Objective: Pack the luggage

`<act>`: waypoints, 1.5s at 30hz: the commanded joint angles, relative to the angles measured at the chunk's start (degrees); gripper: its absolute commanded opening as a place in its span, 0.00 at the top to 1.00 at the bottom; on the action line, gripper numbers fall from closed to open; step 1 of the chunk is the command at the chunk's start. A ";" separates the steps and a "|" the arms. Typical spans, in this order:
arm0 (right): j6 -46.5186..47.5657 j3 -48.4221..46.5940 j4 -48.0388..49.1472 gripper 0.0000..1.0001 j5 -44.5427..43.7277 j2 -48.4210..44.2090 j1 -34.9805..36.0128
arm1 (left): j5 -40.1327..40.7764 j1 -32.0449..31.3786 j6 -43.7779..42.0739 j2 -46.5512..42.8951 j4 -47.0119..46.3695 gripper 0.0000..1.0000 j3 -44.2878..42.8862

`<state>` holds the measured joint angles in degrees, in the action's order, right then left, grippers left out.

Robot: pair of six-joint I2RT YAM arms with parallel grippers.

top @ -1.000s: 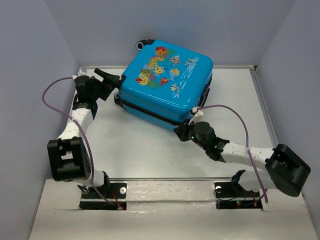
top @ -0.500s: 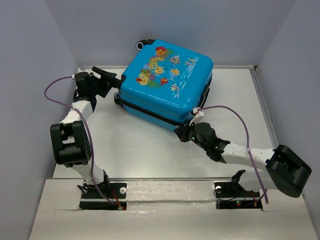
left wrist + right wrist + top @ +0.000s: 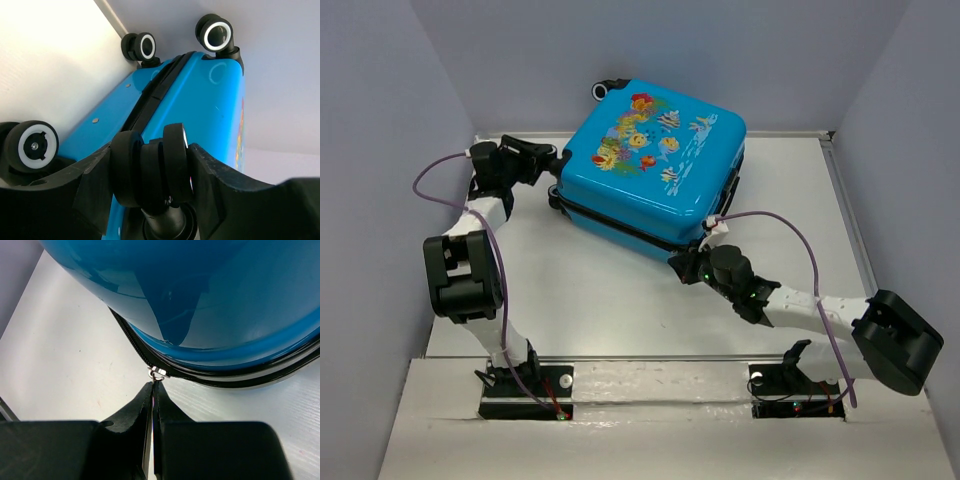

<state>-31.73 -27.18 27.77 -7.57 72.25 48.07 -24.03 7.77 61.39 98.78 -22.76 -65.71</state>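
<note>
Luggage [image 3: 655, 160]: lying closed, far-centre on tabletop [image 3: 580, 290].
Left hand [image 3: 548, 160]: clamping a wheel [image 3: 172, 160], bracing.
Right hand [image 3: 153, 390]: pinching the zipper pull [image 3: 157, 373].
Handling: probably best pulling steadily along the zipper track.

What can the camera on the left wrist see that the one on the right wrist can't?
Left wrist view only: the wheels of the luggage, with one wheel between the fingers of the left gripper; whether it is clamped is unclear. Right wrist view only: the right gripper shut on the zipper pull. Both: the blue shell, the black zipper seam and the white table.
</note>
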 commanded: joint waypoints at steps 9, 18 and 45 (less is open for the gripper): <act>2.19 -6.81 4.30 0.93 5.98 5.51 0.97 | 0.47 -1.17 -0.21 -12.80 -18.80 0.94 14.99; 7.20 -25.72 1.41 0.93 3.44 21.08 11.68 | -2.33 -6.98 -4.08 -25.29 -18.02 0.94 27.91; 6.69 -33.90 -3.81 0.93 17.07 24.41 26.71 | 11.19 -33.87 -15.86 -62.13 15.72 0.94 37.49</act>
<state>-18.94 -54.87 9.93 -6.00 90.78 63.86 -7.79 -23.53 53.84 38.72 -11.75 -26.94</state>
